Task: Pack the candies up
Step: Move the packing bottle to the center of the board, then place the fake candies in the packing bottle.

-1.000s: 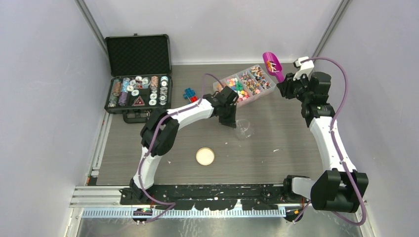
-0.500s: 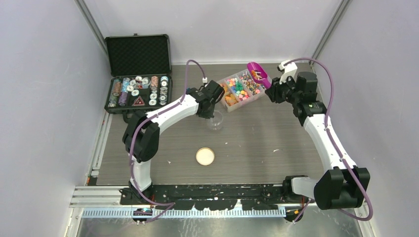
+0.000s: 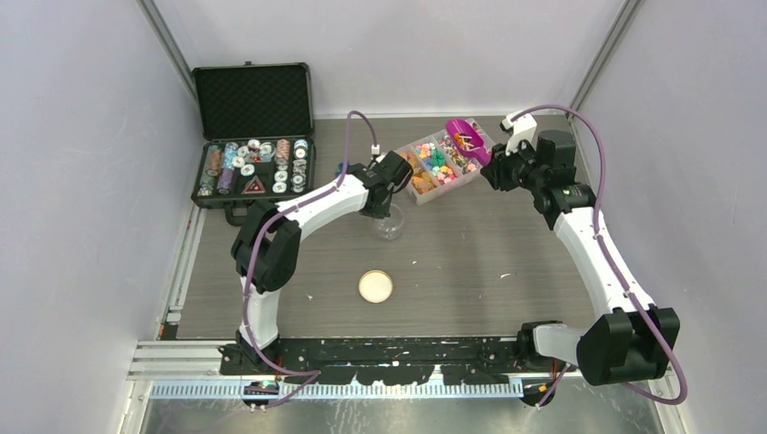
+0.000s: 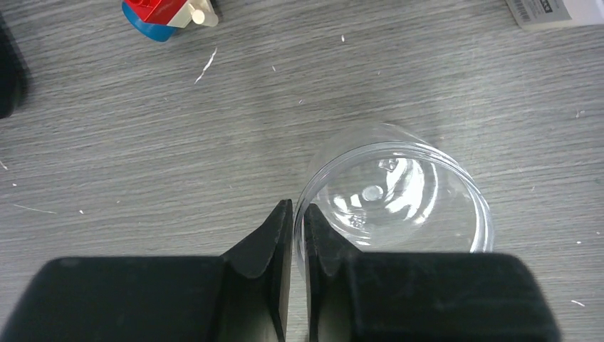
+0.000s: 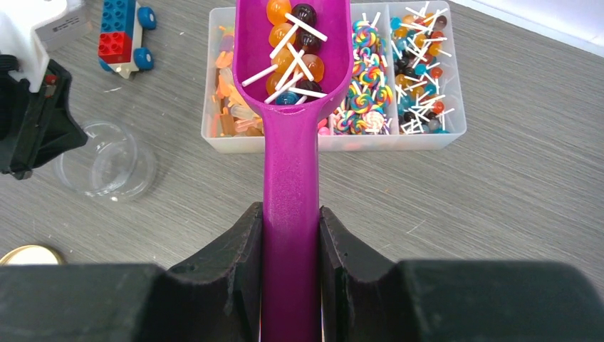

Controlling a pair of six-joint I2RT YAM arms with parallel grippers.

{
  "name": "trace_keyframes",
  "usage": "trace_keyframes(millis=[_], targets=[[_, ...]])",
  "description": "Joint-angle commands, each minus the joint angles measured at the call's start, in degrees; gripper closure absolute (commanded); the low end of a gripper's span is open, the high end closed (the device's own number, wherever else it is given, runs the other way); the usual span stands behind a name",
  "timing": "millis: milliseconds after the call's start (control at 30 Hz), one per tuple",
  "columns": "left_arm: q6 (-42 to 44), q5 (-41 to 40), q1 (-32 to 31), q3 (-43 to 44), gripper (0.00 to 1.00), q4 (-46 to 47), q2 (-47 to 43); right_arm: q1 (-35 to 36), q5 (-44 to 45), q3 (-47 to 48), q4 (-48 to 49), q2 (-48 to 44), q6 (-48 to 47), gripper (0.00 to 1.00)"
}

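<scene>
Clear plastic cup (image 4: 399,192), its rim pinched by the left gripper (image 4: 298,214) with jaws nearly closed, is sitting freshly dragged leftward beside the tray (image 5: 399,142), while the right gripper (image 5: 290,221), arm bent and clamping the purple scoop (image 5: 292,142), is lowering its candies (image 5: 292,43) over that tray, nearing a pour.

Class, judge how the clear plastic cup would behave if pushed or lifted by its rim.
The clear cup looks thin-walled and empty, so probably very light and easily slid. Its wall may flex under a pinch. Standing upright with a wide mouth, it seems unlikely to tip.
</scene>
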Motion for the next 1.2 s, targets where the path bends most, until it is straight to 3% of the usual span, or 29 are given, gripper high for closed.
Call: trace_keyframes(millis=[0, 267, 400, 500, 633, 767, 967, 1100, 1167], targets=[[-1.6, -1.7, -0.1, 0.6, 0.84, 2.9, 0.7, 1.4, 0.4, 2.7, 0.9, -1.4, -0.7, 0.99], [-4.0, 1.8, 1.9, 2.5, 0.56, -1.6, -2.4, 3.5, 1.5, 4.8, -3.4, -0.5, -0.9, 1.00], [-6.1, 11.6, 7.8, 0.0, 0.44, -0.1, -12.7, 7.8, 4.3, 8.8, -9.6, 1.1, -1.7, 1.00], [-7.2, 19.6, 14.0, -3.9, 0.26, 2.2, -22.0, 11.0, 5.5, 11.3, -14.5, 2.5, -2.9, 0.99], [-3.5, 23.9, 18.4, -6.1, 0.14, -1.7, -29.5, 16.5, 10.0, 13.6, -21.7, 4.2, -5.3, 0.99], [0.5, 23.3, 18.8, -11.3, 0.01, -5.5, -36.6, 21.0, 14.2, 14.3, -25.9, 4.3, -8.1, 0.99], [5.7, 21.8, 18.9, -24.7, 0.00, -4.9, -46.1, 26.0, 19.7, 18.2, -33.3, 6.1, -10.5, 1.00], [9.0, 12.0, 18.8, -30.6, 0.00, -4.3, -51.4, 29.1, 23.0, 20.1, -36.1, 6.7, -11.0, 0.99], [9.2, 11.8, 18.8, -32.3, 0.00, -3.6, -53.4, 30.3, 23.0, 20.0, -36.0, 6.8, -10.8, 0.99]])
